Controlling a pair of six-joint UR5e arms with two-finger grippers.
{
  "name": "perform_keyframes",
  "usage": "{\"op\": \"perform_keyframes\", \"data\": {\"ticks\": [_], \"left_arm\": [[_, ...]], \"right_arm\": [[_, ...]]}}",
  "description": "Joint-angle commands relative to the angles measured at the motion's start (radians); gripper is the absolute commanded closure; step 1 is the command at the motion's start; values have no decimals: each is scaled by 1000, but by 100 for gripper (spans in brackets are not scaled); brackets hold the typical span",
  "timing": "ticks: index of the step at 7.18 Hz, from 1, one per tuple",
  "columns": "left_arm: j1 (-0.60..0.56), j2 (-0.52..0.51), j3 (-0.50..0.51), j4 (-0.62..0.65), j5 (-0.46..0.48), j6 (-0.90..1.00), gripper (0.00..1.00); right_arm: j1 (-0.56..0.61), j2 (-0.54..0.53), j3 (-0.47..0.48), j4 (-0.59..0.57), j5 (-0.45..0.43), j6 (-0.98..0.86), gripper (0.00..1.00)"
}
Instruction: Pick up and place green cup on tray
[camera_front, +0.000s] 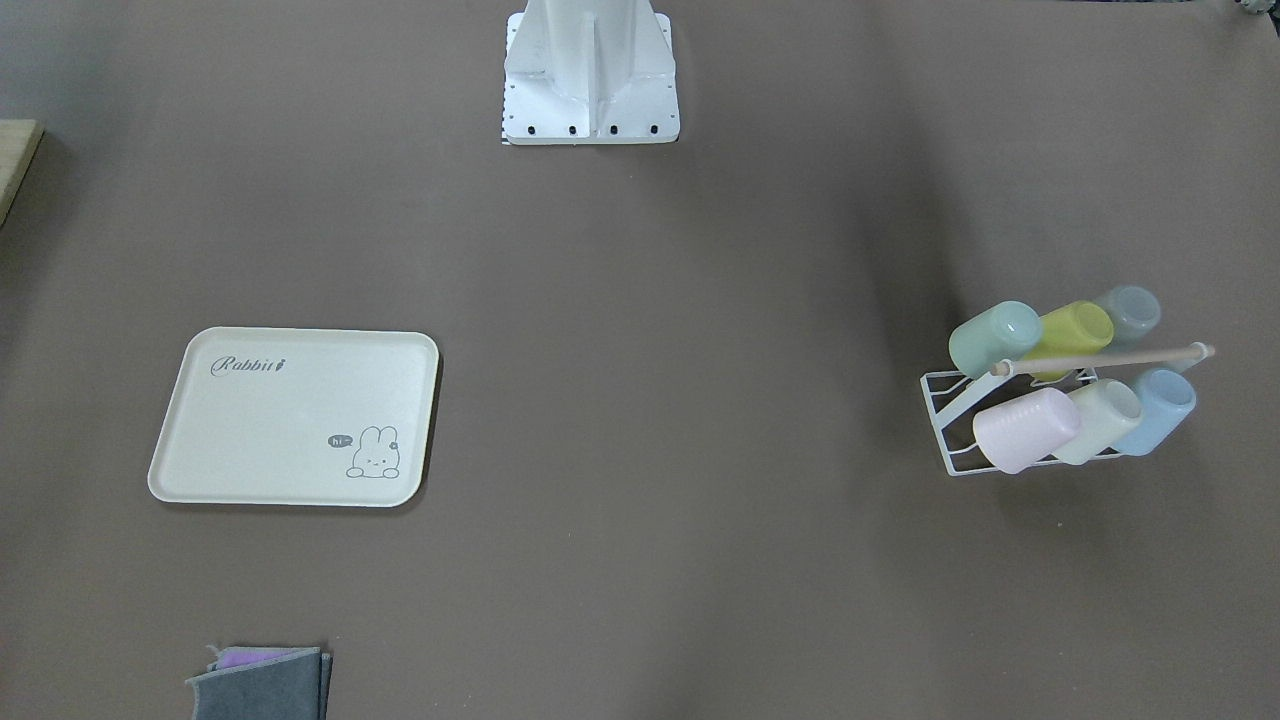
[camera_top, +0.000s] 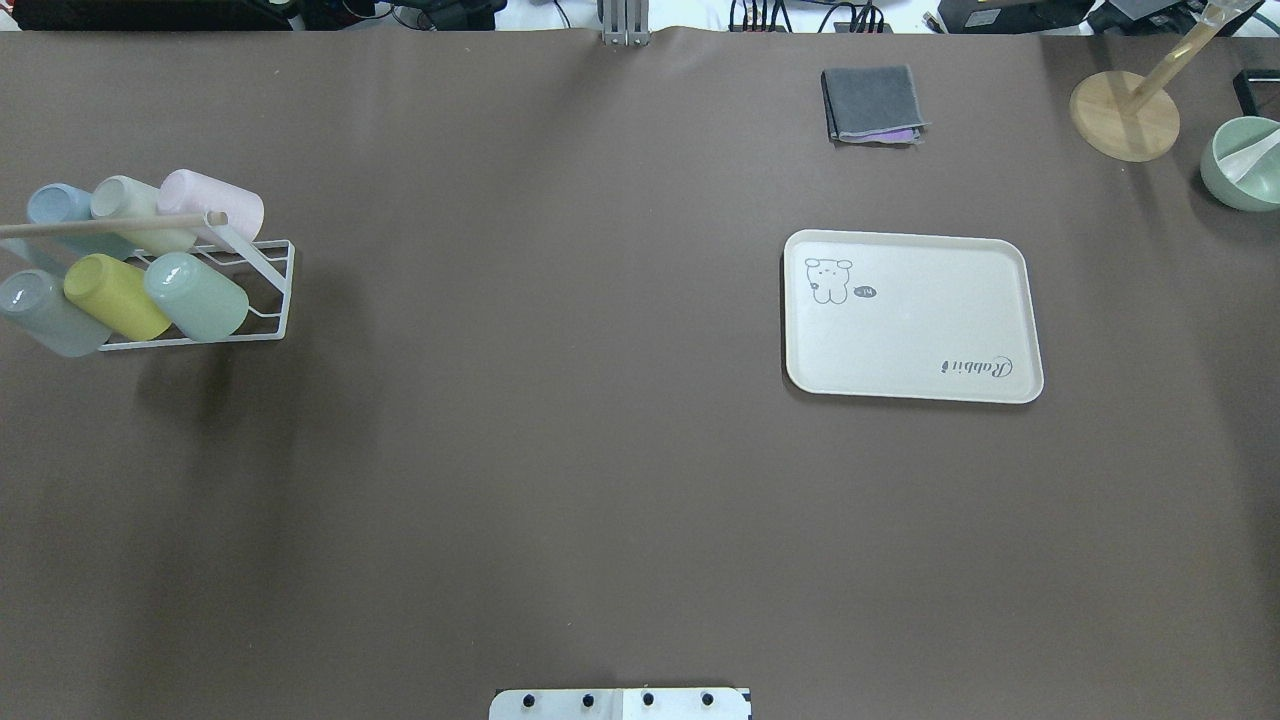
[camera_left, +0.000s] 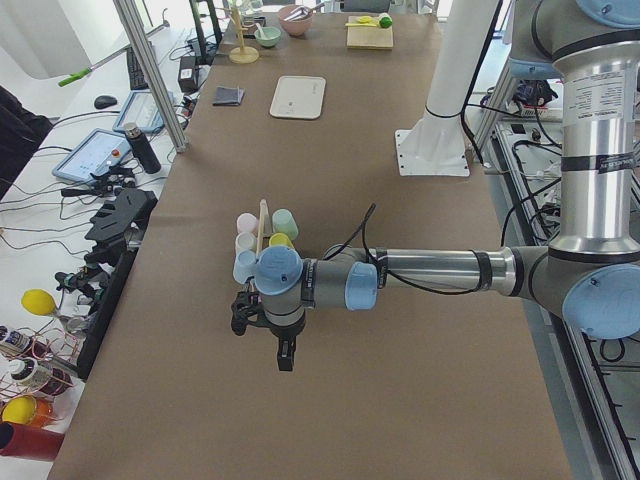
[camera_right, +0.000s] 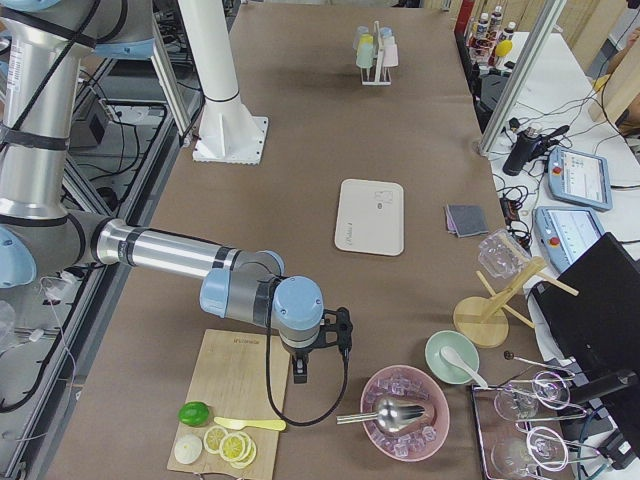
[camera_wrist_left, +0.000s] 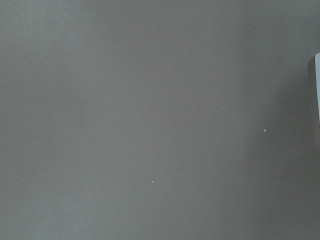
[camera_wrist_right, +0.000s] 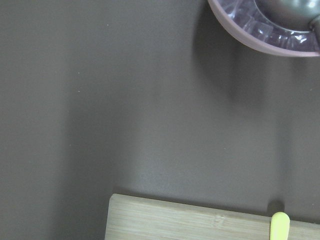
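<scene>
The left arm (camera_left: 430, 270) and right arm (camera_right: 170, 250) stretch out level. The left pincer (camera_left: 285, 358) and right pincer (camera_right: 299, 374) point straight down; both are empty, but whether they are open or closed cannot be judged.

Overhead view: green cup (camera_top: 196, 296) sits at the rack's (camera_top: 290, 285) right end, that side open. Yellow cup (camera_top: 117, 296) is just beside it on the left, and the wooden rod (camera_top: 110, 226) runs above between the rows. Bare desk (camera_top: 560, 400) spans mid-frame to the tray (camera_top: 910, 316). Grey cloth (camera_top: 872, 104) lies higher in frame, apart.
</scene>
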Motion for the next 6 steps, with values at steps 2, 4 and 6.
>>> {"op": "perform_keyframes", "data": {"ticks": [2,4,6], "left_arm": [[0,0,1,0,0,0,2],[-1,0,0,0,0,0,2],[0,0,-5,0,0,0,2]], "right_arm": [[0,0,-9,60,-6,-8,0],[-1,3,-64,134,-11,5,0],[-12,14,-84,148,47,72,0]]}}
